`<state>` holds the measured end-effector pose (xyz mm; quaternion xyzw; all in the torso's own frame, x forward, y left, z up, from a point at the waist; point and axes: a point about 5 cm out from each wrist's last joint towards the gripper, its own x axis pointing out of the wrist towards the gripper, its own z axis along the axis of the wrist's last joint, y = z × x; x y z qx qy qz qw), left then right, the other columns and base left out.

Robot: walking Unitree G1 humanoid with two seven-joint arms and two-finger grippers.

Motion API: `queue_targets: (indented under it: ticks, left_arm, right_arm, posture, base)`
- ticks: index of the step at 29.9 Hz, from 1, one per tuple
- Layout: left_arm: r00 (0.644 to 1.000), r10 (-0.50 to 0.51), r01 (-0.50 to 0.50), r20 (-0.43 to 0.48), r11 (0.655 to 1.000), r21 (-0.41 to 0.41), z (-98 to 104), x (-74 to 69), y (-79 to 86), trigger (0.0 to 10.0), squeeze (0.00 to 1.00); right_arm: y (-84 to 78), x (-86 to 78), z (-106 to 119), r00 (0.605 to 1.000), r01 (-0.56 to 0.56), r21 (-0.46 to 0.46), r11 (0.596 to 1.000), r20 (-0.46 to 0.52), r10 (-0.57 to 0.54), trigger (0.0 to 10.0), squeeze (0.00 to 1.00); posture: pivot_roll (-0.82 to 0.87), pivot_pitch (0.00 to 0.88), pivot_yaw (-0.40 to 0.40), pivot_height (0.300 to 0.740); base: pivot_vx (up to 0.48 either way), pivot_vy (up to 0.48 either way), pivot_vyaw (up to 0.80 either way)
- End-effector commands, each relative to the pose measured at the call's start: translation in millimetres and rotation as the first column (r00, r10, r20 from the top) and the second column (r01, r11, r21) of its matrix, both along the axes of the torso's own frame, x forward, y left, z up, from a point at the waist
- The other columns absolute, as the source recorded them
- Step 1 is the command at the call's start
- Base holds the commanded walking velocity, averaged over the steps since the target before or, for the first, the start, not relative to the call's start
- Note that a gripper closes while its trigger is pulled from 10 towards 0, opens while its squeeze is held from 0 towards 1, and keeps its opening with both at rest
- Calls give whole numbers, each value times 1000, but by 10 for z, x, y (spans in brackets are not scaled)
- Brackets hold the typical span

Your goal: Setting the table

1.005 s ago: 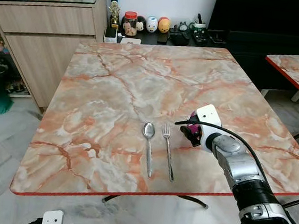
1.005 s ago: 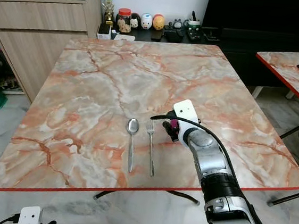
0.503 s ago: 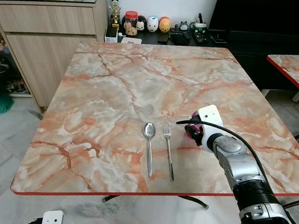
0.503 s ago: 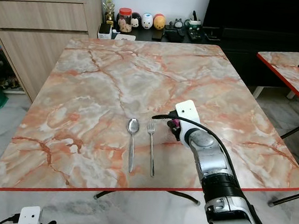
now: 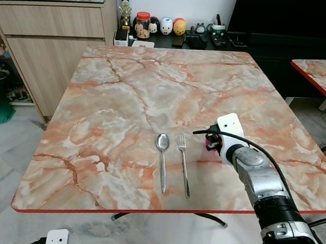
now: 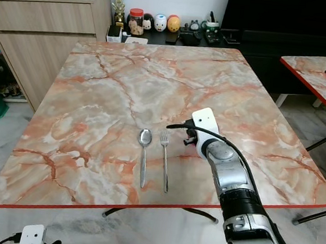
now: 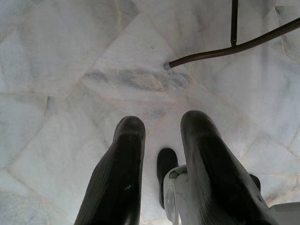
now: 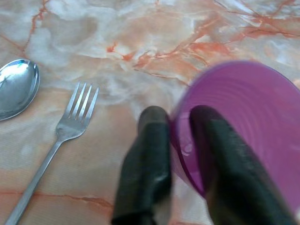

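The left gripper (image 7: 161, 154) hung low beside the robot, pointing down at the pale floor (image 7: 61, 61), and its two black fingers stood apart with nothing between them. A dark table leg (image 7: 234, 44) crossed the floor further on.

The right arm (image 5: 261, 185) reached forward from the near right corner over the table (image 5: 125, 95), bent a little at the elbow, the wrist turned inward toward the cutlery. The right gripper (image 8: 180, 140) stood open astride the rim of a purple cup (image 8: 243, 126): one finger lay outside the wall and the other inside it. The cup was tilted, its mouth toward the wrist camera, just to the right of the fork (image 5: 183, 164). I could not tell if the cup touched the table.

The fork and the spoon (image 5: 162, 160) lay side by side near the front edge, handles toward the robot, spoon on the left.

Behind the table stood a cabinet (image 5: 49, 34) and a low shelf with small figures (image 5: 166, 26) and a jar (image 5: 141, 25). No writing could be read.
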<state>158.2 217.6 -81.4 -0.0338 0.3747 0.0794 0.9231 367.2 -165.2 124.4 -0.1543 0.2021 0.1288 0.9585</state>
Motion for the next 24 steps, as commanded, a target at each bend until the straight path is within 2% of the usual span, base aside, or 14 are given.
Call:
queue_targets:
  ticks: [1, 8, 12, 13, 14, 15, 16, 17, 18, 20, 24]
  left_arm:
    - [1000, 12, -12, -18, 1000, 5, -14, -35, 32, 10000, 0]
    - [1000, 10, -10, -21, 1000, 5, -19, -47, 29, 10000, 0]
    - [1000, 11, -11, -22, 1000, 5, -21, -54, 28, 10000, 0]
    - [1000, 10, -10, -23, 1000, 5, -23, -58, 28, 10000, 0]
    - [1000, 11, -10, -23, 1000, 5, -24, -61, 28, 10000, 0]
    - [1000, 11, -11, -24, 1000, 5, -25, -63, 29, 10000, 0]
    - [1000, 9, -9, -27, 1000, 6, -29, -75, 29, 10000, 0]
    - [1000, 9, -9, -27, 1000, 6, -29, -75, 29, 10000, 0]
    - [1000, 8, -8, -28, 1000, 6, -31, -81, 29, 10000, 0]
    - [1000, 6, -6, -30, 1000, 6, -33, -87, 30, 10000, 0]
    - [999, -2, 2, -38, 1000, 9, -41, -108, 33, 10000, 0]
  right_arm:
    - [10, 39, 73, 1000, 7, 21, 1000, 26, -7, 0, 0]
    - [46, 8, 64, 998, 20, 49, 999, 63, -23, 0, 0]
    - [26, -26, 92, 991, 46, 81, 996, 120, -55, 0, 0]
    - [34, -49, 175, 976, 44, 124, 991, 209, -69, 0, 0]
    - [43, -68, 220, 965, 38, 145, 989, 252, -74, 706, 0]
    - [49, -81, 248, 957, 34, 157, 987, 280, -77, 706, 0]
    - [74, -159, 312, 925, 15, 157, 987, 373, -74, 10000, 0]
    - [74, -159, 312, 925, 15, 157, 987, 373, -74, 10000, 0]
    - [81, -219, 345, 902, 12, 172, 985, 424, -85, 10000, 0]
    - [88, -312, 368, 874, 11, 247, 969, 469, -130, 10000, 0]
    - [106, -486, 399, 814, 1, 228, 974, 565, -133, 10000, 0]
  posture:
    - [-67, 0, 14, 740]
    - [-63, 0, 11, 740]
    - [-65, 0, 10, 740]
    - [-65, 0, 10, 740]
    - [-65, 0, 10, 740]
    - [-67, 0, 10, 740]
    - [-69, 0, 9, 740]
    - [-69, 0, 9, 740]
    - [-69, 0, 10, 740]
    - [-73, 0, 13, 740]
    - [-82, 0, 20, 740]
  base:
    - [0, 0, 0]
    - [0, 0, 0]
    - [0, 0, 0]
    - [0, 0, 0]
    - [0, 0, 0]
    - [0, 0, 0]
    - [0, 0, 0]
    - [0, 0, 0]
    - [0, 0, 0]
    - [0, 0, 0]
    - [0, 0, 0]
